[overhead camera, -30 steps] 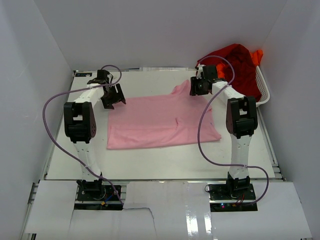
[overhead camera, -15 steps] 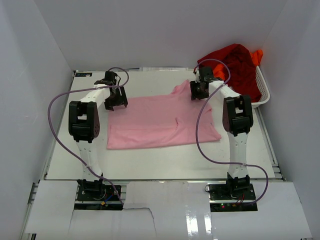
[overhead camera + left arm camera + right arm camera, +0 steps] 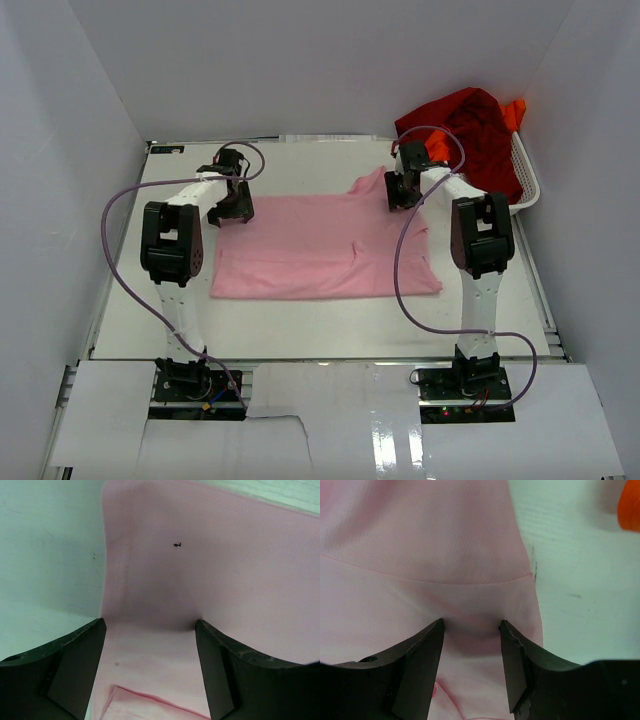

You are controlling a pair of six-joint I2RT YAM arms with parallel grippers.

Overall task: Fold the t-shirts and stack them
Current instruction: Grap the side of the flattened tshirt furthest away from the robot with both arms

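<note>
Pink shirt: light pink cloth short-sleeved t-shirt (image 3: 325,245), mid white desk (image 3: 300,325), near side folded over.
Left hand (image 3: 232,205): at the shirt's 10 o'clock corner, fingers wide apart, cloth between, nothing clamped.
Right hand (image 3: 403,192): at the 1 o'clock sleeve, fingers apart astride cloth.
Basket: white plastic mesh basket (image 3: 528,180) at 2 o'clock, holding dark red cloth t-shirt (image 3: 470,130) and bright orange cloth t-shirt (image 3: 515,113).

High rear camera overlooks all; both wrist cameras hug pink t-shirt (image 3: 320,245).

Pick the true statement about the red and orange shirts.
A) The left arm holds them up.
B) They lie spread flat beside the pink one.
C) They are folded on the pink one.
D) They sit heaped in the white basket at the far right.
D: the red shirt and orange shirt lie bunched in the white basket; only the pink shirt is partly folded.
</note>
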